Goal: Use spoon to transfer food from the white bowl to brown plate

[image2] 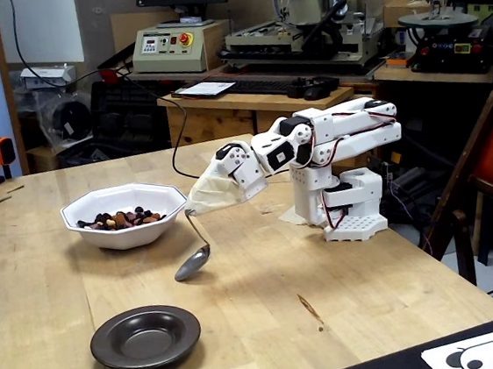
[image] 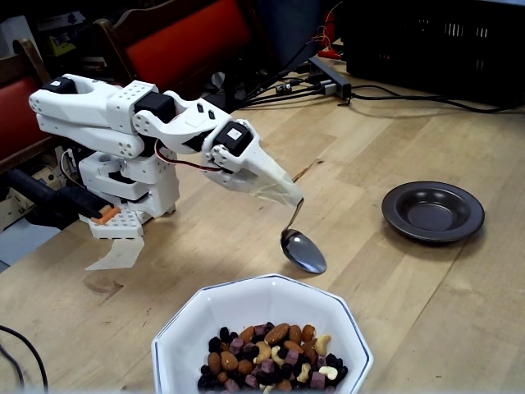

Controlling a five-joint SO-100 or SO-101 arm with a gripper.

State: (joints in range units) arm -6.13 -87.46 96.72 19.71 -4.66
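Spoon (image: 303, 250) hangs from gripper (image: 294, 199) (handle clamped); bowl end lowest.

white bowl (image: 246, 316): bottom edge cut off | spoon (image: 302, 249) handle top: hidden in jaws

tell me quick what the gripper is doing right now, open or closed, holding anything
Gripper: closed on the thin handle of the shiny silver metal spoon, which hangs bowl-down and looks empty.
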